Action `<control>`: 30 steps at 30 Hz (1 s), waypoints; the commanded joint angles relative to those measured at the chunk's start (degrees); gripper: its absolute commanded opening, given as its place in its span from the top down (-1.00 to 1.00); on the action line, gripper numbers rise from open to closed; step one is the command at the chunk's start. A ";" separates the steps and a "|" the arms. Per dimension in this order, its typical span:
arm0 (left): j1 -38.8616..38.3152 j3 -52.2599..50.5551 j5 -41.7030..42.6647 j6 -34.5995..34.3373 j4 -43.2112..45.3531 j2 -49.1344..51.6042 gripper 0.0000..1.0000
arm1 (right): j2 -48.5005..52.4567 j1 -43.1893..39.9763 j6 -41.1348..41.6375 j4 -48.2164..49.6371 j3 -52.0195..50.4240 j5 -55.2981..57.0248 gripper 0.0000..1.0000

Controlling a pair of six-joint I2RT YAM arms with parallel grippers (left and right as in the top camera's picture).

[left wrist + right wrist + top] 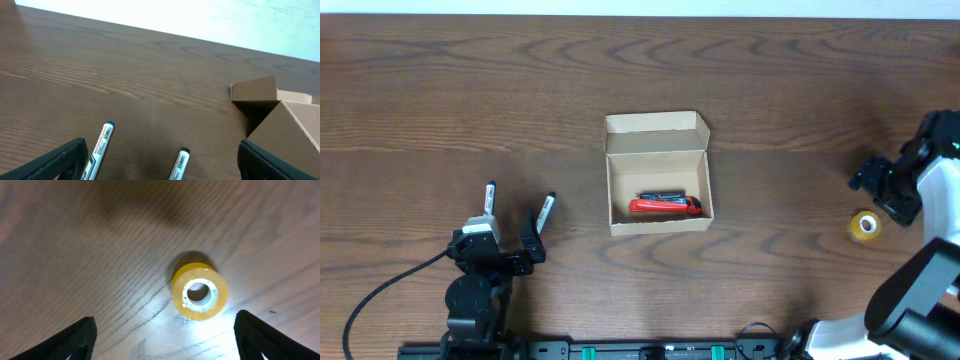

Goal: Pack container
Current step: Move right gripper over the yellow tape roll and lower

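The tan cardboard container (pixel 658 172) stands open at the table's middle, flap lid up at the back. A red tool (pixel 664 206) and a dark item lie inside. It shows at the right edge of the left wrist view (pixel 290 130). Two whiteboard markers lie left of it: one (pixel 489 198) with a blue cap (pixel 101 141), one (pixel 545 211) with a black cap (pixel 178 163). My left gripper (pixel 498 262) (pixel 160 167) is open just before the markers. My right gripper (pixel 886 188) (pixel 165 340) is open above a yellow tape roll (pixel 865 226) (pixel 200 291).
The dark wooden table (pixel 470 90) runs to a pale wall at the back. A black cable (pixel 380 290) trails from the left arm at the front left. The arm bases stand along the front edge.
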 commanded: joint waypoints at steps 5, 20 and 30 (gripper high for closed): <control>0.35 -1.27 1.25 0.20 -0.70 -0.31 -0.91 | 4.52 2.84 -0.76 -0.04 -0.50 -0.42 -0.58; 0.35 -1.27 1.27 0.20 -0.70 -0.31 -0.90 | 4.52 4.37 -0.07 2.29 -4.63 -0.09 -0.59; 0.35 -1.27 1.27 0.20 -0.70 -0.31 -0.91 | 4.52 4.37 0.59 2.51 -5.01 1.46 -0.59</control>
